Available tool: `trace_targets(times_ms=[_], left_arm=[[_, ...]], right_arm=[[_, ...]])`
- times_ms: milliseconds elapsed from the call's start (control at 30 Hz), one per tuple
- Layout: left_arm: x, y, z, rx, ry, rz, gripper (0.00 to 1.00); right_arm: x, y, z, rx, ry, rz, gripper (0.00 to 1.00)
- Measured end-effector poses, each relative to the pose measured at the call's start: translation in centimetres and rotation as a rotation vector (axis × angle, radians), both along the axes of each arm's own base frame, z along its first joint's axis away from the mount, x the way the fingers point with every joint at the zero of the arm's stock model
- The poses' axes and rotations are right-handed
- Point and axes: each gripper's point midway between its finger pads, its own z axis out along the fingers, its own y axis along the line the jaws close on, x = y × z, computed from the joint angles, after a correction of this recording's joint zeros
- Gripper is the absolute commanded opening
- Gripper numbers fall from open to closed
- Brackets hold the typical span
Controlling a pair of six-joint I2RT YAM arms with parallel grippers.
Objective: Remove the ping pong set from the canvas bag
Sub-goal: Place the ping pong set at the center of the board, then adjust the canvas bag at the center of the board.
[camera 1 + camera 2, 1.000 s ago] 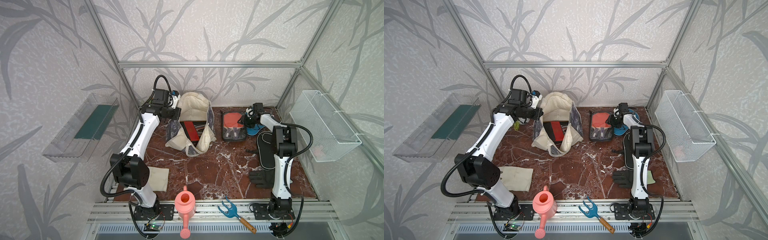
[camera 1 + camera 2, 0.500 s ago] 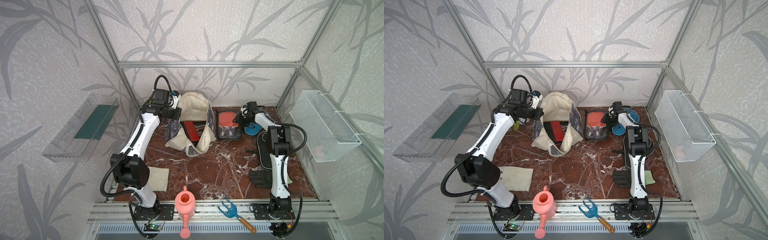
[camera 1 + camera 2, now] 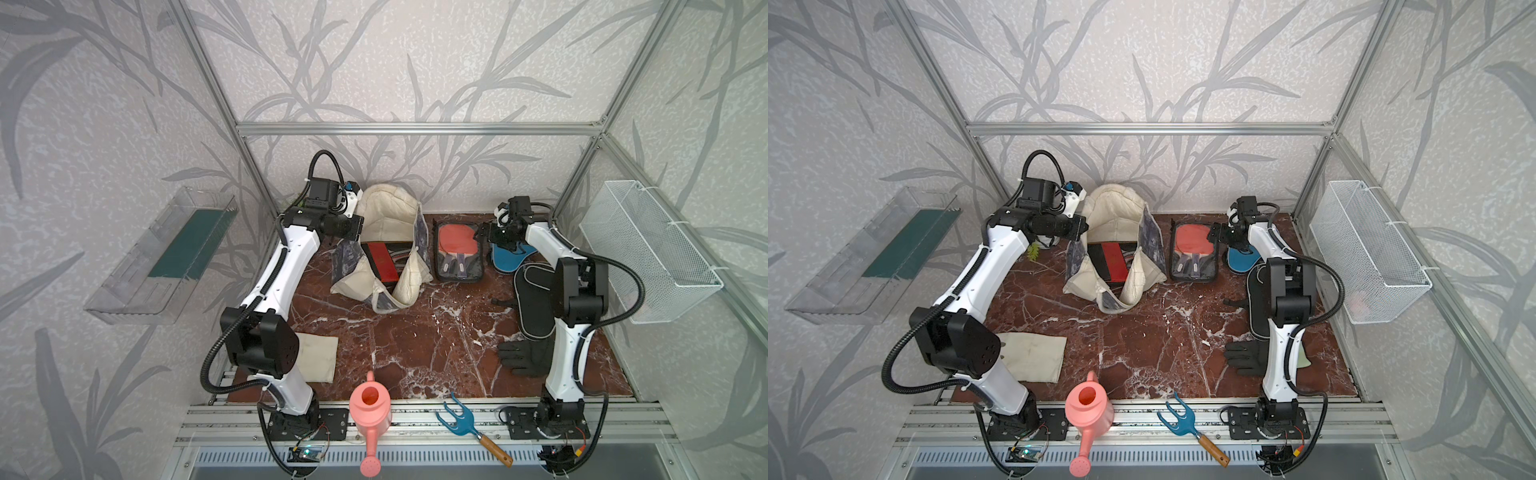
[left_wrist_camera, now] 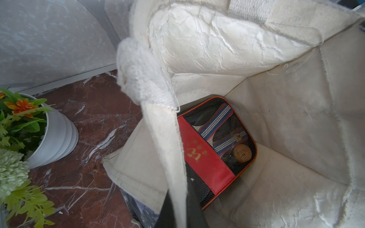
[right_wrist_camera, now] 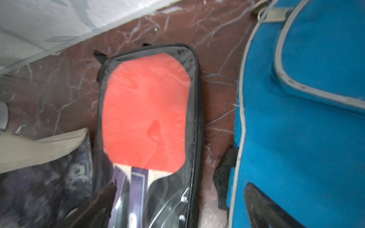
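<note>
flat case (image 4: 207,158) in canvas bag (image 3: 386,212) | paddle pouch (image 3: 457,245) right of bag

Two matching arms: white shells, black joints.
Left arm (image 3: 286,262) and right arm (image 3: 566,365) have glossy white links, blocky black joint housings, a ribbed black hose (image 3: 206,365) looping outside each, and black base plates (image 3: 334,424). A small wired board (image 3: 306,454) below, seemingly lit green.

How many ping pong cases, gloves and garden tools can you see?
Ping pong cases: 4 (red-striped case in the bag, see-through case, blue case, black case)
Gloves: 2 (black glove, cream glove)
Garden tools: 2 (watering can, rake)
Total: 8
Uncounted: pale green thing behind the right arm, too hidden.
</note>
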Motion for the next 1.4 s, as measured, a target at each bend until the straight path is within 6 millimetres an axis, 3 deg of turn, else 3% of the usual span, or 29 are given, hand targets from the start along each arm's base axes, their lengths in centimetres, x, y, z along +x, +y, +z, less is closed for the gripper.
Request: trace_targets(times_ms=[100,300,400,533,633,733,867,933,967,1067,1133,1267,1400], left_arm=[[0.0,-0.2,0.1,0.0,-0.005,-0.015,0.0],[-0.2,-0.9,0.3,-0.007,-0.012,-0.045,0.0],[-0.5,-1.0,0.7,-0.012,-0.02,-0.05,0.0],[-1.2,-1.4,2.0,-0.018,-0.047,-0.059,0.0],[-2.0,-1.7,2.7,-0.021,-0.064,-0.069,0.0],[-2.8,-1.8,2.7,-0.021,-0.063,-0.073,0.0],[-3.1,-1.7,2.0,-0.017,-0.046,-0.07,0.0],[-3.3,-1.5,1.7,-0.012,-0.042,-0.066,0.0],[-3.5,-1.5,1.7,-0.011,-0.043,-0.064,0.0],[-4.2,-1.2,2.1,-0.007,-0.056,-0.057,0.0],[-4.8,-0.9,2.5,-0.003,-0.068,-0.052,0.0],[-5.7,-0.4,3.2,0.009,-0.09,-0.037,0.0],[-6.5,0.4,3.5,0.031,-0.105,-0.011,0.0]], right_arm=[[-2.7,2.5,4.6,-0.018,-0.083,0.091,0.99],[-10.6,11.0,14.0,-0.012,-0.287,0.353,0.99],[-14.1,14.0,18.3,0.01,-0.376,0.445,0.99],[-15.9,16.8,21.5,0.03,-0.432,0.49,0.99],[-15.9,18.9,21.3,0.032,-0.414,0.496,1.0],[-15.0,20.4,18.5,0.005,-0.345,0.48,0.95],[-13.8,20.4,14.1,-0.065,-0.245,0.439,0.9],[-13.7,19.9,13.2,-0.092,-0.229,0.423,0.87],[-13.7,19.7,13.2,-0.104,-0.227,0.414,0.82],[-14.0,18.8,13.5,-0.13,-0.237,0.395,0.43],[-14.4,18.3,13.8,-0.138,-0.239,0.384,0.24],[-15.0,17.6,14.5,-0.15,-0.243,0.378,0.03],[-15.7,17.2,14.9,-0.161,-0.244,0.386,0.0]])
